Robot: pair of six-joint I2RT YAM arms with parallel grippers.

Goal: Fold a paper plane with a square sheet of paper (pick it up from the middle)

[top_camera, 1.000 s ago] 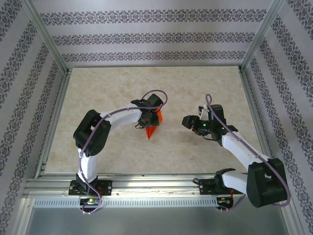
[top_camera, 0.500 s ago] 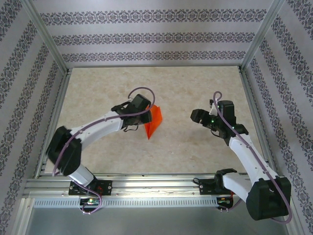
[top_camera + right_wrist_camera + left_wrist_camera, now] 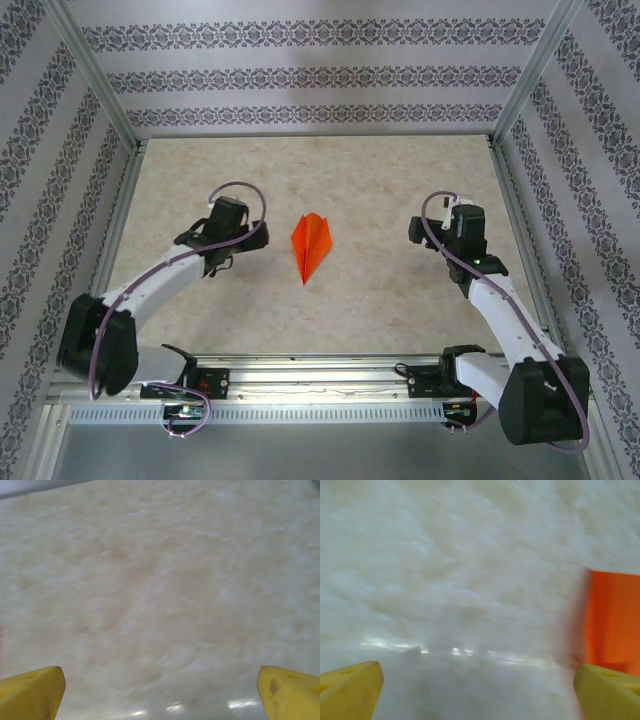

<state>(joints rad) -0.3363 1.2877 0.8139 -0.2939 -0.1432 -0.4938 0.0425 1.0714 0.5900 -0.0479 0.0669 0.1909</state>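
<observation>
- Left tool [image 3: 480,692]: yellow fingertips [image 3: 350,690] set wide apart at the two bottom corners of the wrist view, with only bare counter [image 3: 400,180] between them; empty.
- Right tool [image 3: 160,692]: likewise spread wide, clamped on nothing, with only pale stone-patterned surface between the tips.
- Seen from above: left tool at about 9 o'clock of the counter's middle, right tool at about 3 o'clock, roughly level with each other and both clear of the paper.
- Paper plane [image 3: 311,245]: bright orange, lying flat and free near the middle of the counter, touched by neither tool.
- Key relation: plane at roughly 3 o'clock from the left tool and 9 o'clock from the right tool; near the former, well apart from the latter, so left arm the closer.
- Long axis running 12 to 6 o'clock, slim tip toward 6 and the arm bases, broader end toward 12, with a crease line down the length.
- In the left wrist view: a blurred orange edge at 3 o'clock of the frame, just above the right-hand fingertip.
- Judged done, or very nearly: folded into a dart and lying loose. Any fresh grasp probably best made by the left arm, reaching sideways across the axis at mid-length.
- Farther off, toward 12 o'clock: more bare counter, then the patterned back wall [image 3: 320,75].
</observation>
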